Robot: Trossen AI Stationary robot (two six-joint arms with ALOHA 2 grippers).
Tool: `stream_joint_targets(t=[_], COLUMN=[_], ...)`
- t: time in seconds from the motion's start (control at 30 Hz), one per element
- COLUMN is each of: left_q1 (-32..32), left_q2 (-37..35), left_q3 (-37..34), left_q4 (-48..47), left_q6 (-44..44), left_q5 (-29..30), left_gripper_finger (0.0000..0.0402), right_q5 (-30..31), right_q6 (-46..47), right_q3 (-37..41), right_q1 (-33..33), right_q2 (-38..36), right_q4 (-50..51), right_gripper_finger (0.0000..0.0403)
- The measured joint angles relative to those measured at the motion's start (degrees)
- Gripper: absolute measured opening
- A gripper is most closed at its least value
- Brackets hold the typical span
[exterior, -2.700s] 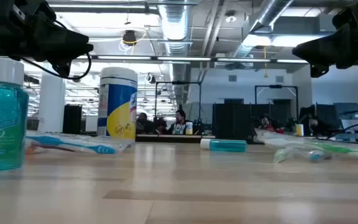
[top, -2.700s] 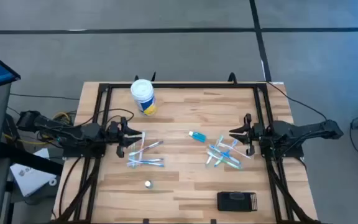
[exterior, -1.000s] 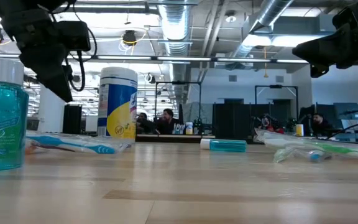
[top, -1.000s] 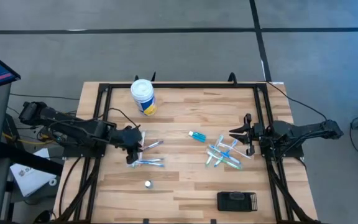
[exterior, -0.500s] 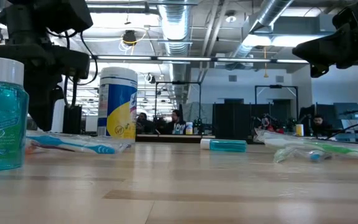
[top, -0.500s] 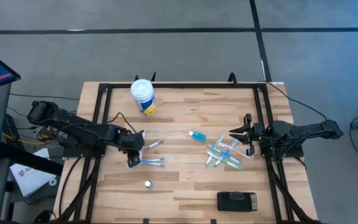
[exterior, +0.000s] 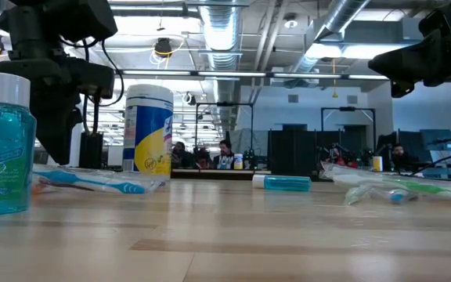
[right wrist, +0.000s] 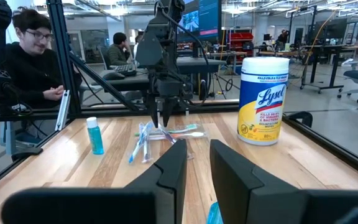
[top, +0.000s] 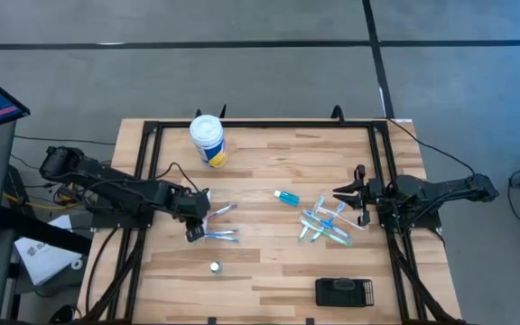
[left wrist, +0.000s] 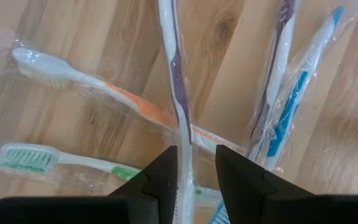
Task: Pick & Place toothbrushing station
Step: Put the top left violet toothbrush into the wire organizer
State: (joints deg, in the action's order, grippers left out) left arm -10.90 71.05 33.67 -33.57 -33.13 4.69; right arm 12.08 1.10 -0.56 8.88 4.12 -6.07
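**Left hand straddling a brush; station sitting far off, lower right**

Left hand [top: 190,232] is hanging point-down over the wrapped toothbrush pile [top: 213,223], left of centre in the high view. In the left wrist view its fingers [left wrist: 164,180] are standing apart w/ the purple-and-white toothbrush [left wrist: 178,93] running straight up between them. Not yet clenched on it, as far as I can tell; nothing lifted.

Right hand [top: 357,194] is waiting at mid-right, level above the surface [top: 269,153], beside the second brush pile [top: 325,223]. Fingers are showing a narrow gap in its own view; nothing in them.

Key relation: the toothbrushing station [top: 344,292] is lying flat at lower right of the high view, long axis running left-right. From the left hand it lies well apart, across the surface to the right and toward the bottom of the frame. From the right hand it lies near, straight toward the bottom. So the right arm is the nearer one, in my judgement.

Containers: station slots are looking empty, tho too small to be sure. Wipes tub [top: 208,140], lid on, is standing upper left. Small blue bottle [top: 286,196] is lying on its side near centre. Mouthwash bottle [exterior: 3,145], capped, teal liquid inside, is showing far left in the low view.
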Motion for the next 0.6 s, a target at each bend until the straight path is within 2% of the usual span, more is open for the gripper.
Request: stream_joint_targets(t=[0.33, 0.5, 0.6], left_q1=[0.00, 0.00, 0.00], left_q2=[6.19, 6.70, 6.49], left_q3=[0.00, 0.00, 0.00], left_q4=[0.40, 0.45, 0.32], left_q6=[-0.10, -0.14, -0.14], left_q5=[-0.22, -0.15, -0.11], left_gripper_finger=[0.0104, 0.0102, 0.0087], right_q5=[0.00, 0.00, 0.00], right_q6=[0.00, 0.00, 0.00], right_q3=[0.00, 0.00, 0.00], right_q1=[0.00, 0.00, 0.00], right_q2=[-0.02, -0.02, -0.02], right_q4=[0.00, 0.00, 0.00], right_gripper_finger=[0.0063, 0.0063, 0.0063])
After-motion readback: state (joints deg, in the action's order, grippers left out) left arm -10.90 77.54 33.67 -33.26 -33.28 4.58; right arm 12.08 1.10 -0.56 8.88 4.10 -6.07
